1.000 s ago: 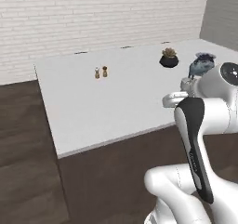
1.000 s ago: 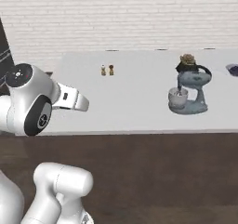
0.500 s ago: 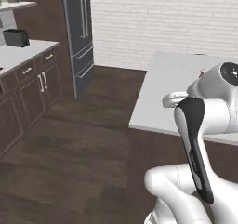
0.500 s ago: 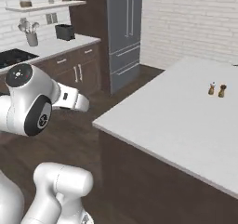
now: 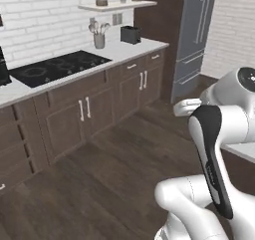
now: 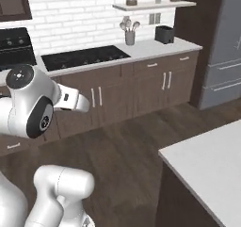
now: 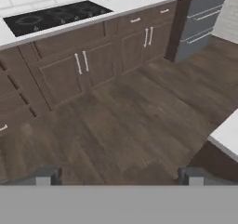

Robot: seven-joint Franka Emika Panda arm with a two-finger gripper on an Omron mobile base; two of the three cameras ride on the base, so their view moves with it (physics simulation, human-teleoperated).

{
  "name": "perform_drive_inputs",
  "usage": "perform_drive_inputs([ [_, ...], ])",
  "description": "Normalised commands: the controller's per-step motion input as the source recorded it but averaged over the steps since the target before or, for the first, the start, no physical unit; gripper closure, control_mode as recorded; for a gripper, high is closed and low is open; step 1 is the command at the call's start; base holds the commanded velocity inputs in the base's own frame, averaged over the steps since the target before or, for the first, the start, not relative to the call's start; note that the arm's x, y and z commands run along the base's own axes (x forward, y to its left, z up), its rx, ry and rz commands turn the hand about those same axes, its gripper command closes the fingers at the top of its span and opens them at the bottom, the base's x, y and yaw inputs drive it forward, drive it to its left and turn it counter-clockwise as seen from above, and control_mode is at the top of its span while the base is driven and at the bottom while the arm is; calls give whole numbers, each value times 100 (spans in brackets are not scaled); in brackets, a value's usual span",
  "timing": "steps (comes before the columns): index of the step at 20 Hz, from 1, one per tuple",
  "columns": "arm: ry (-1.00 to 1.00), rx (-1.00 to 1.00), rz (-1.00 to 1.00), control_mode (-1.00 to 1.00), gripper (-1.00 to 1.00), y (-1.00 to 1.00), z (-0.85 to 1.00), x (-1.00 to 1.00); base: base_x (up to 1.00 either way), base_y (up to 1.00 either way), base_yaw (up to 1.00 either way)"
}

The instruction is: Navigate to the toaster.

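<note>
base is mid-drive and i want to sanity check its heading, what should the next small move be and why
Probably drive forward across the wood floor toward the far right end of the counter. The toaster sits there, beside the utensil holder and short of the fridge, with open floor between it and the base. The open hand holds nothing, so only the approach remains.
</note>
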Motion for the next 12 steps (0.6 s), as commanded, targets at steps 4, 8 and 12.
perform_drive_inputs([
  [4, 0, 0, 0, 100, -100, 0, 0, 0, 100, 92, 48],
  [8, 0, 0, 0, 100, -100, 0, 0, 0, 100, 78, 41],
  [12, 0, 0, 0, 100, -100, 0, 0, 0, 100, 43, 39],
])
